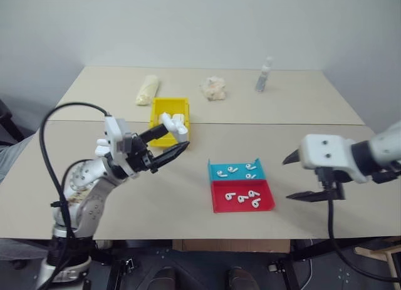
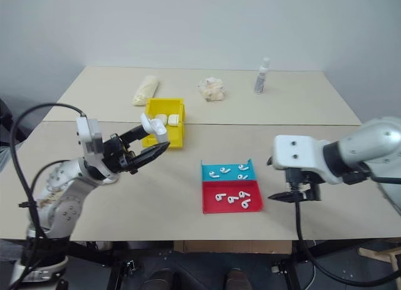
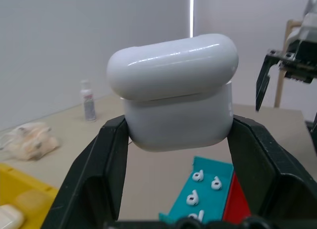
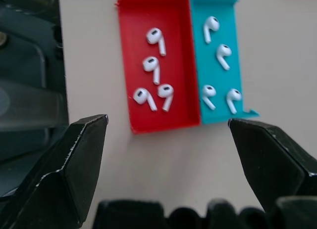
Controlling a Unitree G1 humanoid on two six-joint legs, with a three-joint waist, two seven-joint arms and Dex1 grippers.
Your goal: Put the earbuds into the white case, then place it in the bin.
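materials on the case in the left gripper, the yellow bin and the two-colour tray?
White case: looks like hard glossy plastic, with bright highlights along the lid and a clean lid seam. Yellow bin: probably moulded plastic, uniform saturated colour, thin raised walls, mostly matte. Blue-and-red tray: likely thin plastic, flat even colour and thin upright walls; could be printed, can't tell.

A small bottle [image 1: 264, 74], a crumpled wrapper [image 1: 213, 88] and a pale bag [image 1: 147, 89] lie along the table's [image 1: 301, 108] far side

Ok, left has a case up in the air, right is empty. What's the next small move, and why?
Probably lower the right gripper onto one earbud in the red tray half. Its fingers are open to the right of the tray, and the white case in the left gripper has its lid ajar, no earbuds visible inside.
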